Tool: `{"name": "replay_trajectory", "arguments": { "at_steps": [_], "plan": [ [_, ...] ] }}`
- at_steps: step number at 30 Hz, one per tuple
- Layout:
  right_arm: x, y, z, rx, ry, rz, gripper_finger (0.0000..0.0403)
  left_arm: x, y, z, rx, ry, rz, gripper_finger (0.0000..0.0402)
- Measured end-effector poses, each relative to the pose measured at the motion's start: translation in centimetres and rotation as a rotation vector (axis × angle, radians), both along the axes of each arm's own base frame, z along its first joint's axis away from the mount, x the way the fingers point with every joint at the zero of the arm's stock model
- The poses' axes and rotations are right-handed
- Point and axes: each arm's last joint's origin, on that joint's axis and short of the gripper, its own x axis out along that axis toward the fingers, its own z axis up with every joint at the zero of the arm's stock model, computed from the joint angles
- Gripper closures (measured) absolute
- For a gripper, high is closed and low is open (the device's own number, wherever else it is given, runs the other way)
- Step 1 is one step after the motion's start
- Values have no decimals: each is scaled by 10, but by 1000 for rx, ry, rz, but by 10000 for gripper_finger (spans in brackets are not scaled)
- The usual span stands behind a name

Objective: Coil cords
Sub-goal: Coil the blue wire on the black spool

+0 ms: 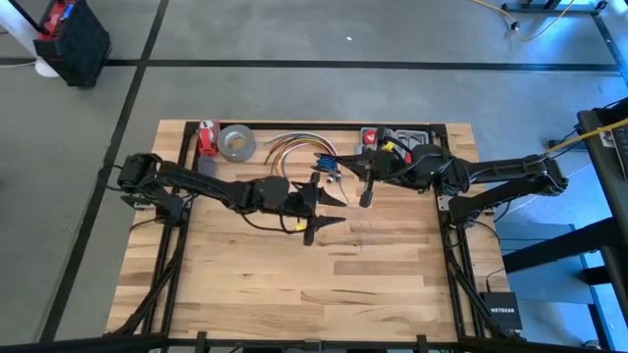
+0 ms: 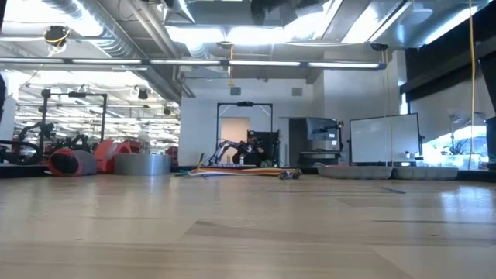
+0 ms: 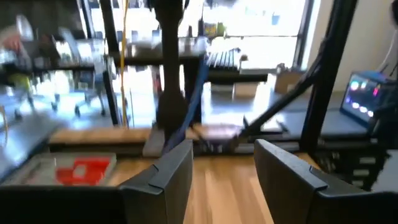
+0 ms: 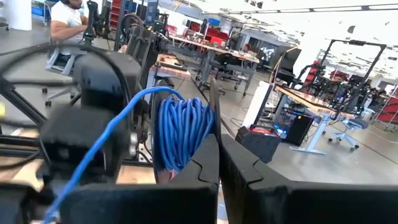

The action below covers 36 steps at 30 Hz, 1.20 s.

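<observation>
The cord is a thin blue wire, wound into a coil [image 4: 183, 130] right at my right gripper's [image 4: 219, 149] fingertips. In the high view it shows as a small blue patch [image 1: 324, 162] at the far middle of the table, beside my right gripper [image 1: 365, 191], which is shut. One strand [image 3: 189, 99] shows in the left wrist view, slanting down past a dark upright bar. My left gripper [image 1: 339, 212] is open and empty, just nearer than the right one, with its fingers [image 3: 161, 180] spread. My right gripper's shut fingers meet the coil at its edge [image 4: 204, 134]. The finger in front hides the place of contact, so which loops are pinched cannot be told. The loops stand upright beyond the fingertips. One loose strand [image 4: 93, 162] runs off toward the left arm.
Along the far edge are a red object [image 1: 206, 137], a grey tape roll [image 1: 235, 143], an arched bundle of orange, red and white cables [image 1: 285, 147] and a tool case [image 1: 402, 137]. The near half of the wooden table [image 1: 294, 284] is bare.
</observation>
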Motion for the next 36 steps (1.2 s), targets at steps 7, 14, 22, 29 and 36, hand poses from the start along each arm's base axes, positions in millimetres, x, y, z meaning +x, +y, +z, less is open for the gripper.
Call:
{"name": "replay_trajectory", "arguments": {
  "at_steps": [7,14,22,29,36],
  "plan": [
    [0,0,0,0,-3,0,401,-1,-6,11,65,-117,8,237],
    [0,0,0,0,2,0,401,-1,-5,1,84,-10,49,238],
    [0,0,-3,-3,32,0,401,-16,-5,8,108,96,107,238],
    [0,0,-3,-3,28,0,401,-8,-4,8,118,11,127,238],
    [0,0,-3,-2,25,0,401,-1,-1,1,137,-7,137,238]
  ]
}}
